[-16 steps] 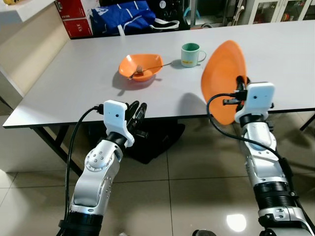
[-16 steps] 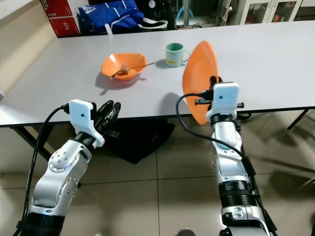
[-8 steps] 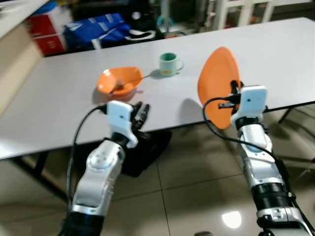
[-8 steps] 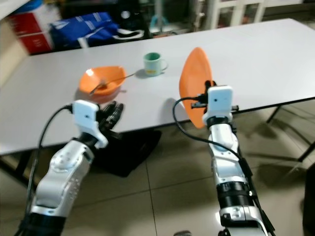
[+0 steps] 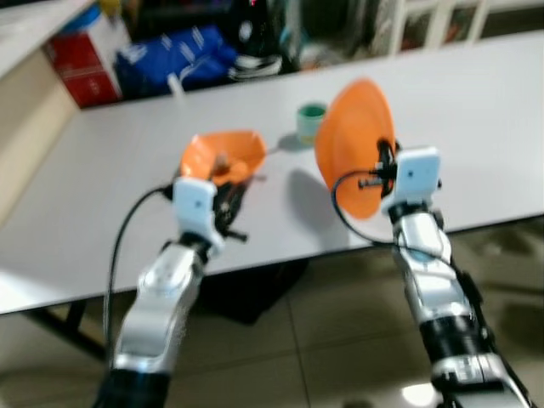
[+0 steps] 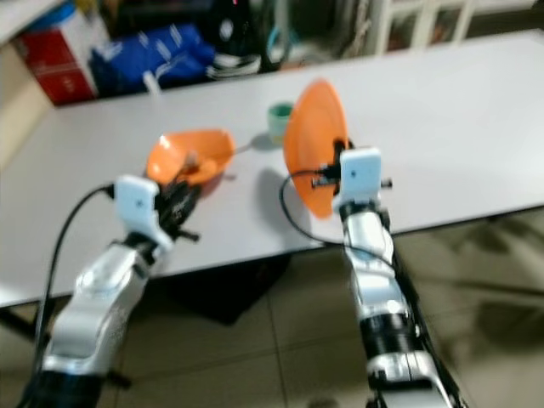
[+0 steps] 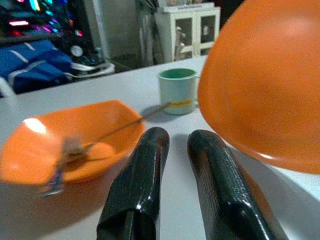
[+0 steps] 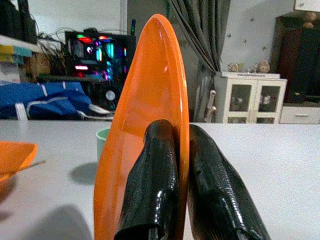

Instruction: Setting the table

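Above the near part of the white table [image 5: 476, 127], the right gripper [image 8: 175, 200] carries the orange plate [image 5: 353, 144] standing on edge, its two black fingers [image 8: 155, 185] clenched on the rim with one finger on each face; that pinch is probably why the plate rides upright rather than flat, since two long fingers can hold a thin disc only by its edge. Held like this, well off the surface, the plate is clear of the other tableware while the robot closes on the table, and the blur in the head views fits a body in motion. Toward the middle of the table sit the orange bowl [image 5: 223, 155], with a spoon [image 7: 107, 134] lying in it and its handle reaching out over the rim toward the green mug [image 7: 177, 90], which stands upright just beyond. The left gripper [image 7: 172, 195] hangs low over the table on the near side of the bowl, grasping nothing, its fingers side by side with only a narrow gap between them, pointing roughly at the bowl and mug; it seems merely parked. Bowl and mug already look like one place setting, so my judgement is that the plate is meant to be laid flat beside them, which will call for tipping the wrist over before letting go, or the plate may drop on its rim and roll
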Available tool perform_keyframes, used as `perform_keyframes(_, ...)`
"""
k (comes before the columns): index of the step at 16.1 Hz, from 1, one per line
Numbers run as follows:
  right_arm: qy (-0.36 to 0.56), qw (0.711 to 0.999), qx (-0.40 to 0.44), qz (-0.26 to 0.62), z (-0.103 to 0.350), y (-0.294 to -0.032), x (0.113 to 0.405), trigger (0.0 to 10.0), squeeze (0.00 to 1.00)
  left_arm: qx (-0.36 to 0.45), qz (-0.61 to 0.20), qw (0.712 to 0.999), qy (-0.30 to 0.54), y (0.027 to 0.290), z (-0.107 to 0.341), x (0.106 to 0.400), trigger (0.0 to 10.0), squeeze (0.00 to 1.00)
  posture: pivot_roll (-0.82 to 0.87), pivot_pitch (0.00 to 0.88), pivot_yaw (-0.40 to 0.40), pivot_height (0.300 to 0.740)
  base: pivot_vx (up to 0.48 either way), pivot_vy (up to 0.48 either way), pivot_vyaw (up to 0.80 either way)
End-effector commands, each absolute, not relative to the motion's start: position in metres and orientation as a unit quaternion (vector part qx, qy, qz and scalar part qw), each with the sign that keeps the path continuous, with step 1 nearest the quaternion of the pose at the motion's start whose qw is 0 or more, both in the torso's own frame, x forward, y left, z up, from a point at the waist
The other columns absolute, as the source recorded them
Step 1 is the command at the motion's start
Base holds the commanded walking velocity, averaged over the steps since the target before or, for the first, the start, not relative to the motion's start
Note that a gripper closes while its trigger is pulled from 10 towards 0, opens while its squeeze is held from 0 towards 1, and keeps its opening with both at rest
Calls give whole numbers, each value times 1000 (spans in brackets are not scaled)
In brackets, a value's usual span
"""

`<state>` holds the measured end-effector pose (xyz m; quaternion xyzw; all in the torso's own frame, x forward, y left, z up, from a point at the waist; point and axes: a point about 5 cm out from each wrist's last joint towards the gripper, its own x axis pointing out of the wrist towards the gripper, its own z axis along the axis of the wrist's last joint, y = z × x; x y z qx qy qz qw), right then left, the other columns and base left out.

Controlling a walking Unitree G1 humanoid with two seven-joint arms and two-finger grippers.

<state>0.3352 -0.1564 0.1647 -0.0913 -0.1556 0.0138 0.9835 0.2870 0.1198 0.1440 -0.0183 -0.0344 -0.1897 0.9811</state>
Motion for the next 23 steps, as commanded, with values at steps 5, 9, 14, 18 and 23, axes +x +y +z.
perform_keyframes(5,-131,990,-30,36,161,-154,336,10000,0,-21,-202,978,-41,114,147,287,10000,0,-274,0,137,740,0,0,0)
perform_keyframes(9,-105,986,119,59,166,-143,339,10000,0,-20,-201,979,-39,116,147,286,10000,0,-267,0,138,740,0,0,0)
perform_keyframes(14,-95,988,122,23,160,-154,349,10000,0,-17,-200,979,-40,117,147,285,10000,0,-259,0,140,740,0,0,0)
perform_keyframes(18,-20,985,169,-30,126,-167,354,10000,0,-14,-201,979,-40,119,147,283,10000,0,-242,0,146,740,0,0,0)
perform_keyframes(23,48,975,185,-116,96,-187,356,10000,1000,-7,-198,979,-36,124,147,279,10000,0,-219,0,149,740,0,0,0)
